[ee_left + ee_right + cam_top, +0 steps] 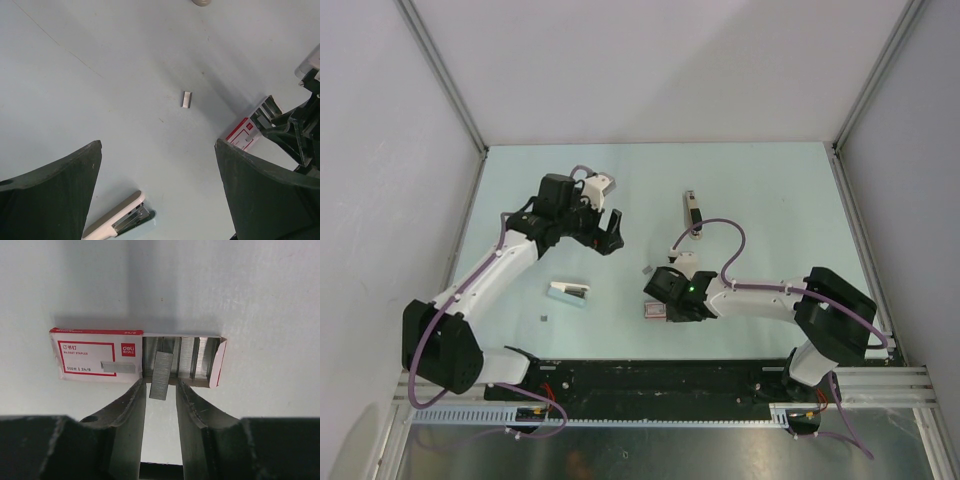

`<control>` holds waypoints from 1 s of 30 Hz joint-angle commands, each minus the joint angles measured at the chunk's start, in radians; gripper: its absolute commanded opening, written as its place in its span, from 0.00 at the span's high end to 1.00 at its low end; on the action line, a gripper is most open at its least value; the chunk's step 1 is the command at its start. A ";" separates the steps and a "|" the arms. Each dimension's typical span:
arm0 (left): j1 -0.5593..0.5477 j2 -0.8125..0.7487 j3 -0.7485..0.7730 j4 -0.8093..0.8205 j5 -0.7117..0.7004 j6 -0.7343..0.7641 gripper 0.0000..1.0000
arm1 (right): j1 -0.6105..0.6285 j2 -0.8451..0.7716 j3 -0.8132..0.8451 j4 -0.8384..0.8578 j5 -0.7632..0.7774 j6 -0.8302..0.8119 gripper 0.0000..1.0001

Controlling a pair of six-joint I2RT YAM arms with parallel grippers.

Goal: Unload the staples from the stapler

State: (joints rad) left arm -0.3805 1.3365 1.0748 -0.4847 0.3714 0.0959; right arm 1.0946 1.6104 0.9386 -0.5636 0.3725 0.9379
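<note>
A slim dark bar with a pale end lies on the table at the back centre, away from both grippers. A short ridged grey strip of staples (161, 375) lies slanted on the open end of a red and white staple box (95, 357), between the tips of my right gripper (159, 382). The jaws stand slightly wider than the strip and do not seem to touch it. Another small staple block (186, 99) lies on the table. My left gripper (158, 145) is wide open and empty above the table.
A white and teal stapler (570, 292) lies left of centre and also shows in the left wrist view (117, 220). The staple box (653, 313) sits under my right gripper (662, 298). A tiny grey bit (544, 318) lies near the front left. Walls enclose the table.
</note>
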 commanded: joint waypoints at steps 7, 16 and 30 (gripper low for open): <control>0.003 -0.054 -0.015 -0.004 0.037 0.031 0.01 | 0.016 -0.076 0.033 -0.005 0.042 0.008 0.65; 0.002 -0.053 -0.014 -0.004 0.038 0.031 0.00 | 0.035 -0.202 0.034 -0.086 0.073 0.016 0.89; 0.003 -0.049 -0.011 -0.006 0.042 0.038 0.01 | 0.038 -0.177 -0.046 -0.043 -0.062 -0.013 1.00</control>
State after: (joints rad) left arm -0.3805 1.3144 1.0588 -0.4900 0.3748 0.0967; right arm 1.1408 1.4292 0.9058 -0.6258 0.3386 0.9390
